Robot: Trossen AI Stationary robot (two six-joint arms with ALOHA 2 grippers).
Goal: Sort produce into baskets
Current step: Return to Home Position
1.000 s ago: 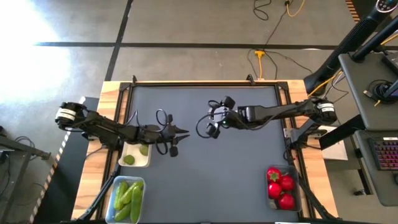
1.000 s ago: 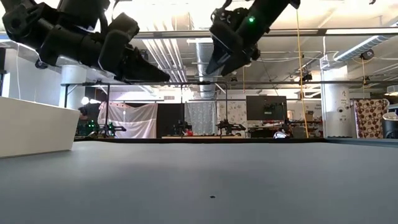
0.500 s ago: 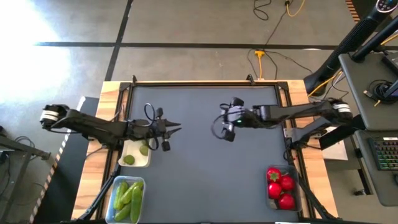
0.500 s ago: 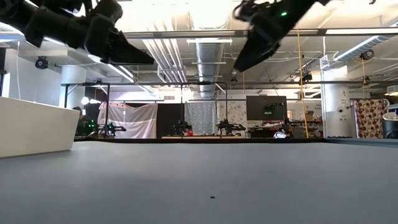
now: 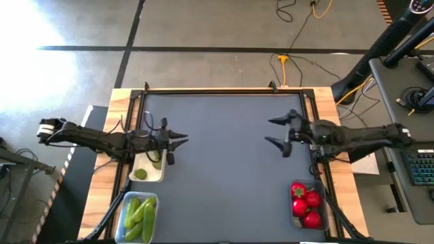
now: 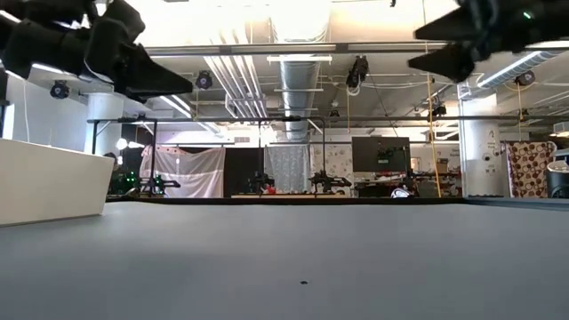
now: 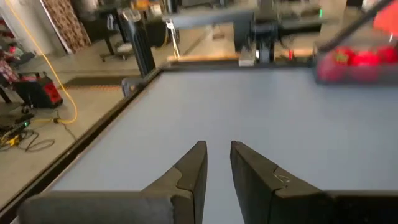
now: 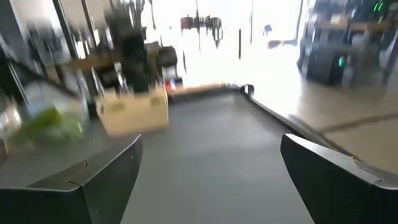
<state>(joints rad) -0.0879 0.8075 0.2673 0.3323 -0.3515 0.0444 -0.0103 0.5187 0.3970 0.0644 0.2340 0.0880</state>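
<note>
The left gripper [image 5: 182,135] hung pinched closed above the white tray [image 5: 139,165]; the right gripper [image 5: 274,132] gaped wide, empty-handed.

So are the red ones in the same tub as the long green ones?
No, the red pieces and green pieces sit in separate tubs.

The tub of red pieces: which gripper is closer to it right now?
Right. The right gripper, open, hangs over the mat just up-table from the tub of red pieces. The left gripper, shut, is across the table by the white tray.
</note>
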